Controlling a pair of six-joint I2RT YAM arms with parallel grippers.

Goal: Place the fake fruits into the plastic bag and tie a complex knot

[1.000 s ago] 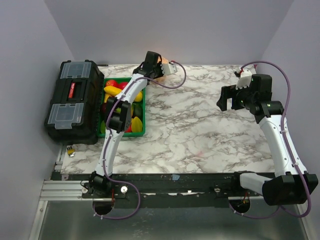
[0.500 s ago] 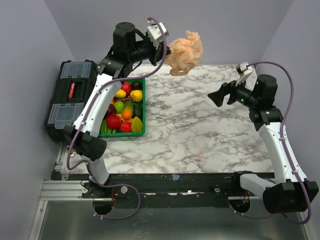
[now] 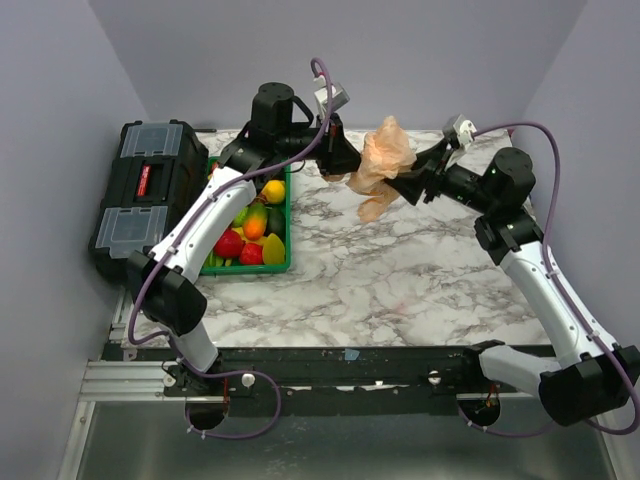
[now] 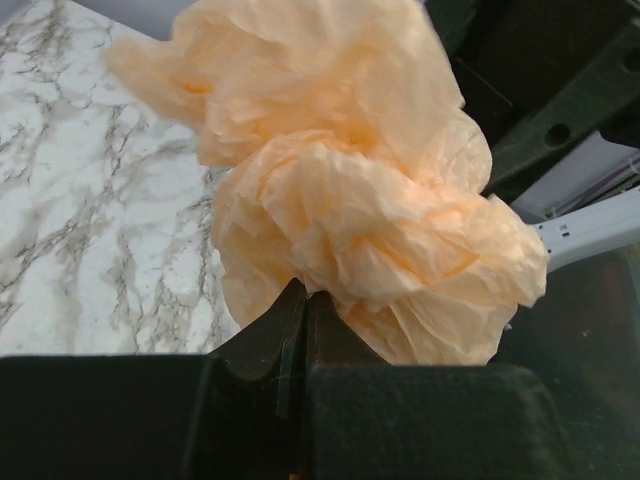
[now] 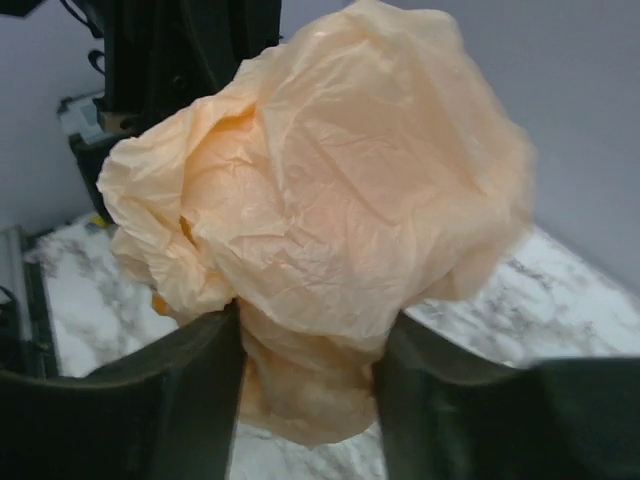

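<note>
The plastic bag (image 3: pixel 383 160), a crumpled pale peach wad, hangs in the air above the back of the marble table. My left gripper (image 3: pixel 352 165) is shut on its left side; in the left wrist view its fingertips (image 4: pixel 305 293) pinch the bag (image 4: pixel 340 200). From the right, my right gripper (image 3: pixel 400 180) reaches in. Its two fingers press a bunched fold of the bag (image 5: pixel 320 220) between them (image 5: pixel 308 330). The fake fruits (image 3: pixel 250 225), red, yellow, orange and green, lie in the green tray. No knot shows in the plastic.
The green tray (image 3: pixel 250 270) sits at the table's left, partly under my left arm. A black toolbox (image 3: pixel 145 200) stands beside it at the left edge. Grey walls close in the back and both sides.
My left arm lifted the bag from the back edge and carried it higher and rightward. My right gripper moved left to the bag and closed from wide open onto it.
</note>
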